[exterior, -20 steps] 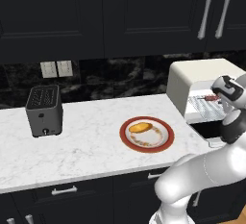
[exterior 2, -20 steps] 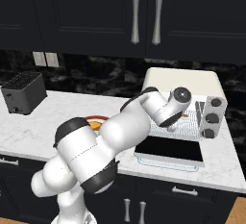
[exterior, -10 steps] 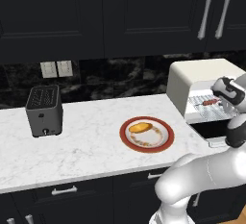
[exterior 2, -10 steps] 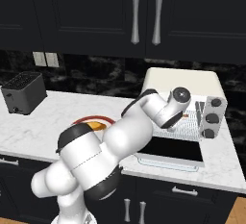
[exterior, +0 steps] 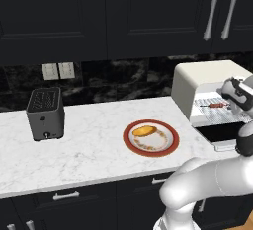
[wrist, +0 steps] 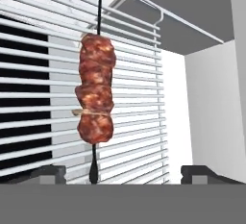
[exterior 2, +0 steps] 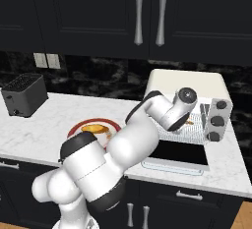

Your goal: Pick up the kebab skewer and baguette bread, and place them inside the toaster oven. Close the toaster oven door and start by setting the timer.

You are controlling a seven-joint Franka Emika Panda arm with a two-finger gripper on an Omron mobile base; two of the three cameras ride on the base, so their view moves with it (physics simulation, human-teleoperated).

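Note:
The kebab skewer [wrist: 96, 93], a thin dark stick with reddish-brown meat chunks, lies on the wire rack [wrist: 139, 69] inside the toaster oven [exterior: 205, 83]. My gripper [wrist: 125, 175] hovers just in front of it, open, with both fingertips [wrist: 45, 174] wide apart and touching nothing. From the left base the skewer [exterior: 216, 105] shows on the rack beside my hand. The toaster oven door [exterior 2: 179, 152] hangs open and lies flat. The baguette bread [exterior: 144, 131], a golden oblong loaf, rests on the red-rimmed plate [exterior: 168, 145].
A small black slot toaster [exterior: 45, 113] stands at the counter's left. The oven's knobs [exterior 2: 216, 120] sit on its right front. Dark cabinets hang above, and the arm stretches across the plate's right side toward the oven.
The jaws have spread wide and let go of the kebab skewer, which rests on the rack. The arm has barely shifted.

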